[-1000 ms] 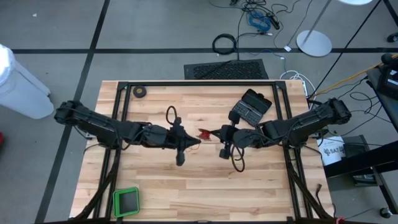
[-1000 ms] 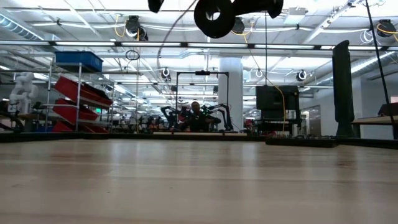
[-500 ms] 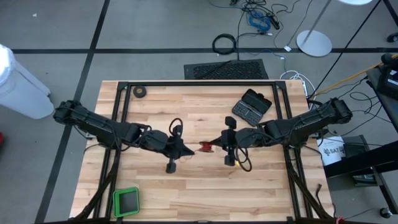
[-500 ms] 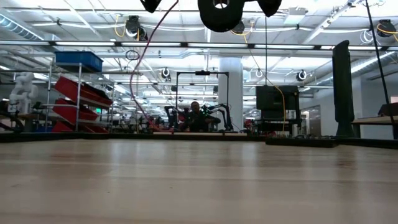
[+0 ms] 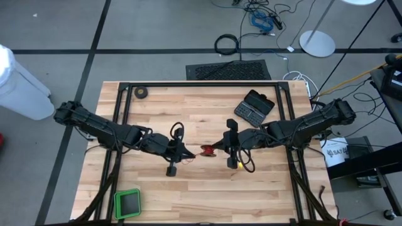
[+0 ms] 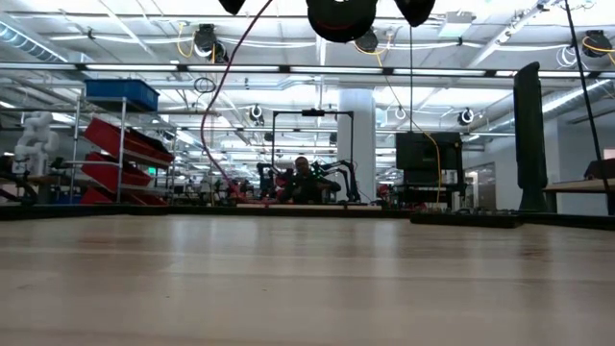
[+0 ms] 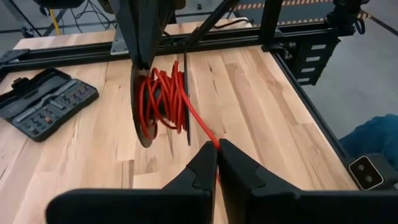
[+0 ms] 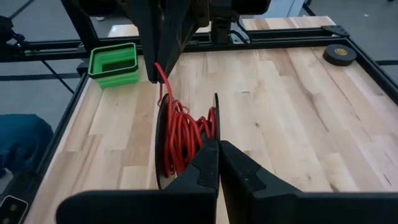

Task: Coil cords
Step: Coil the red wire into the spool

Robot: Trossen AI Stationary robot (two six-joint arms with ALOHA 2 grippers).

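Note:
The cord is a thin red wire wound on a small black reel (image 5: pixel 207 150), seen close in the left wrist view (image 7: pixel 160 102) and the right wrist view (image 8: pixel 186 134). The reel hangs above the table's middle, between both grippers. My right gripper (image 5: pixel 218 149) is shut on the reel. Just left of the reel, my left gripper (image 5: pixel 190 154) is shut on the wire's free run (image 7: pixel 202 127). In the low view a slack length of red wire (image 6: pixel 213 106) droops below the reel (image 6: pixel 341 14). My left gripper pinches the red wire (image 7: pixel 215 143) between its two fingertips, a short way from the reel. The fingers come slanting down from the table's left. The wire runs straight from the fingertips to the reel. My right gripper pinches the rim of one reel flange (image 8: pixel 215 134) between its two fingers, coming slanting down from the table's right. The reel is lifted clear of the table, its flanges on edge.
A black tape roll (image 5: pixel 142 92) lies at the far left corner, an open tool case (image 5: pixel 254 107) at the far right, a green tray (image 5: pixel 127 203) at the near left. Black frame rails (image 5: pixel 201 83) border the table.
Both grippers have turned at the wrist, and the reel has swung a little toward the table's near edge, still clear of it. My left gripper has followed, keeping hold of the wire. A slack red loop now droops into the low view.

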